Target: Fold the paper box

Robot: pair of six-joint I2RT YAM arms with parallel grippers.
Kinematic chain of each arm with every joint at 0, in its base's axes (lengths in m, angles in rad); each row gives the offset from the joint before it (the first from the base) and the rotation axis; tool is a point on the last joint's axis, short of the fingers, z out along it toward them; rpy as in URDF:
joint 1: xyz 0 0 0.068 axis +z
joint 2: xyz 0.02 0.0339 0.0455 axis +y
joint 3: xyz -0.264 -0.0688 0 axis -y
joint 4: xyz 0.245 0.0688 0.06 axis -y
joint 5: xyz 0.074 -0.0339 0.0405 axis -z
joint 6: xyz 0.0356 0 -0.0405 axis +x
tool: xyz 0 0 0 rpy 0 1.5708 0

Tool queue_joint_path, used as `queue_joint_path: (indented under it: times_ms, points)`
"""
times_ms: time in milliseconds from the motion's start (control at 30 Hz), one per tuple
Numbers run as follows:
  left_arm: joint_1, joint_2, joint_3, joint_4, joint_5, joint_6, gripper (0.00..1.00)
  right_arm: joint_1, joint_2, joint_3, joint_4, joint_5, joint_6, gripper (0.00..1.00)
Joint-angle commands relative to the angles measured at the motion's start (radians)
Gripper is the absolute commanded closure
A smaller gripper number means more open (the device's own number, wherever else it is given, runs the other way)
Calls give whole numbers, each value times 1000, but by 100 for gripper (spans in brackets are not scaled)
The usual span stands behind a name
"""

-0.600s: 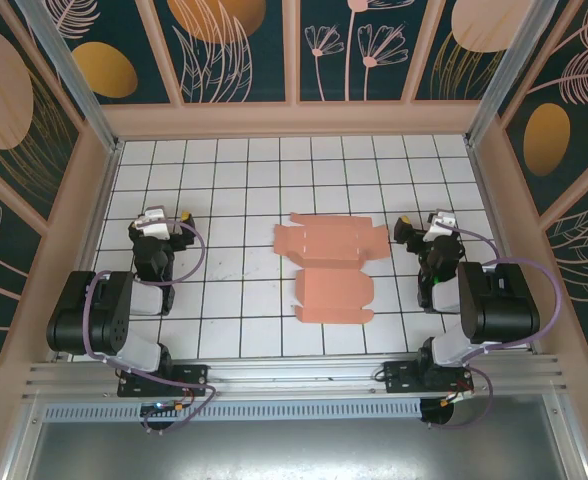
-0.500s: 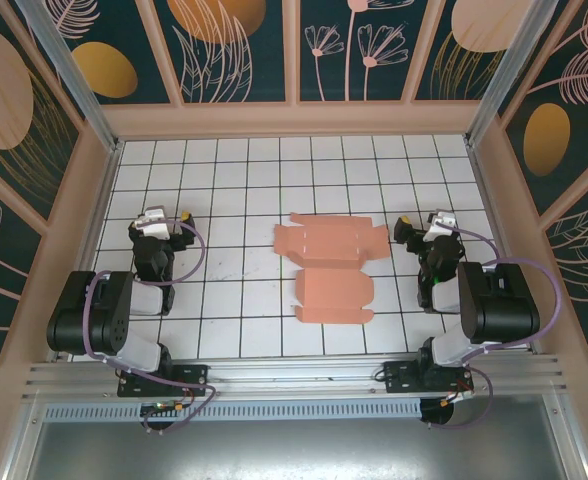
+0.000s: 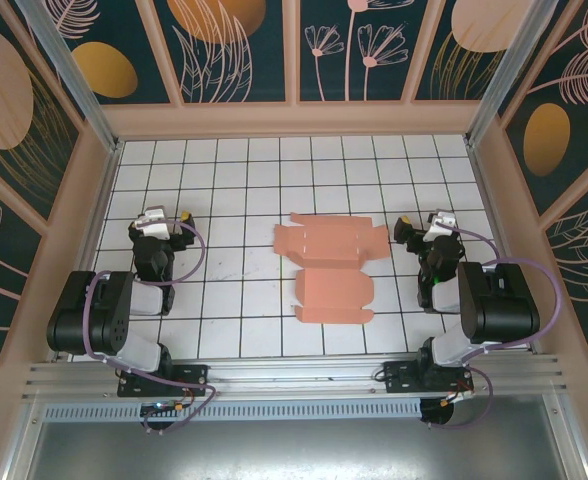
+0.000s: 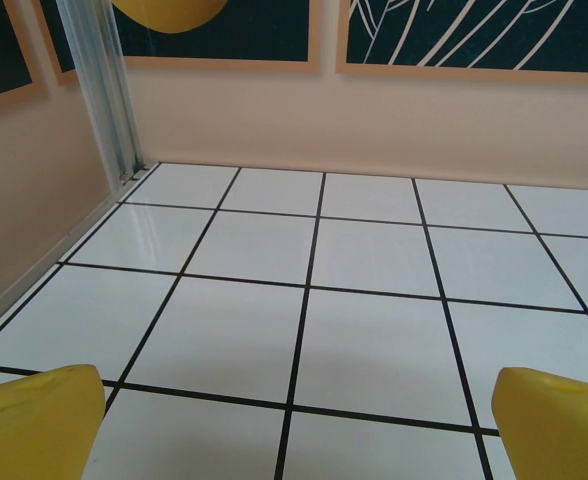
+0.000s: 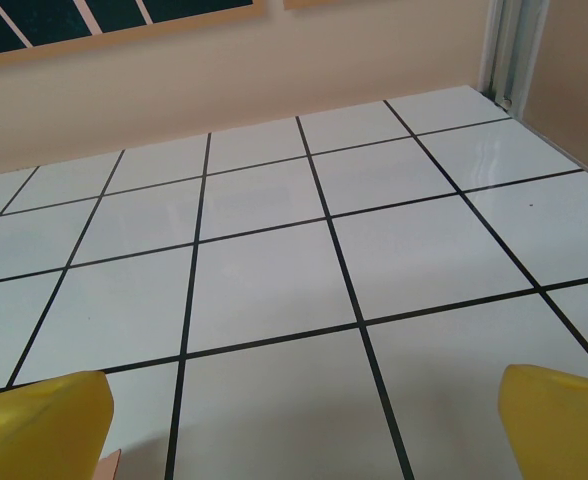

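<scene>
Black arm bases, two, bolted at the near edge of the white tiled table (image 3: 224, 170). Left gripper (image 4: 294, 432): yellow fingertips (image 4: 34, 425) spread wide, nothing held, over bare tile. Right gripper (image 5: 304, 430): jaws likewise wide, empty. Paper box (image 3: 332, 268): salmon-pink flat blank, flaps spread, lying mid-table between both grippers, apart from each. Far wall (image 3: 294, 118): pink, with dark floral panels above.

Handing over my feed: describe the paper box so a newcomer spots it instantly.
Find the white tiled table. At its centre lies the paper box, a flat salmon-pink card blank with flaps; nothing else on the tiles is pink.
</scene>
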Motion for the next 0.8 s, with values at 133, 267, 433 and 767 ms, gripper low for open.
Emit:
queue_joint_path:
  times_ms: [133,267,433,767]
  points:
    - [5,-1,-5,41,-16,-20,1,4,6,20,44,5,-13,1]
    - [5,-2,-7,45,-16,-18,1,4,6,22,45,5,-13,1]
    - [4,-13,-5,35,-8,-14,1,5,6,19,45,5,-13,1]
    - [-72,-253,76,-287,-29,39,1,39,-179,89,-235,25,-35,1]
